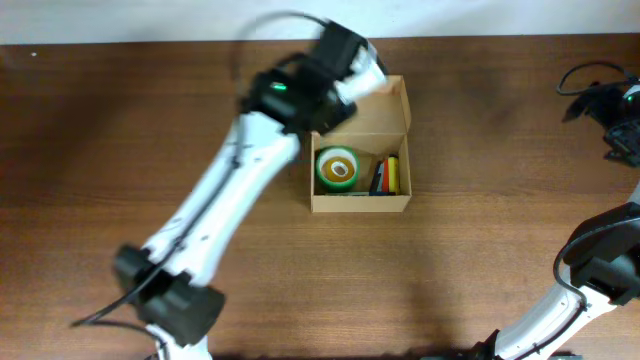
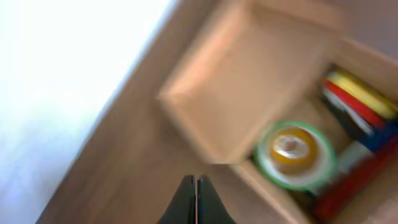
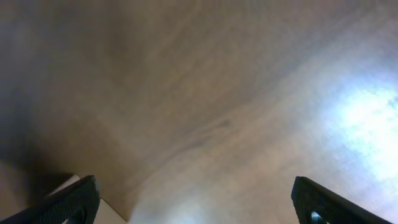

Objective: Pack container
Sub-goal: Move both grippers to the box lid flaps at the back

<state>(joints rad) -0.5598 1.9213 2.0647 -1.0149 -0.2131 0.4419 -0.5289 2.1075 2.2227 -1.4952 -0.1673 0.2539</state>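
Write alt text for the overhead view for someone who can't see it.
An open cardboard box sits on a wooden table, holding a green tape roll and coloured pens. The left arm reaches over the box's far corner; the right arm is at the picture's right edge.

On the table (image 1: 120, 120), the container (image 1: 360, 203) sits mid-width, nearer the far edge, w/ its flap (image 1: 375, 110) lying open twd that edge. Inside: tape roll (image 1: 338, 168) on left, pens (image 1: 388, 176) along right wall. Left end effector (image 2: 196, 183) hangs by flap's far-left corner. Right arm (image 1: 590, 270) at near-right corner, cables (image 1: 600, 100) by far-right corner.
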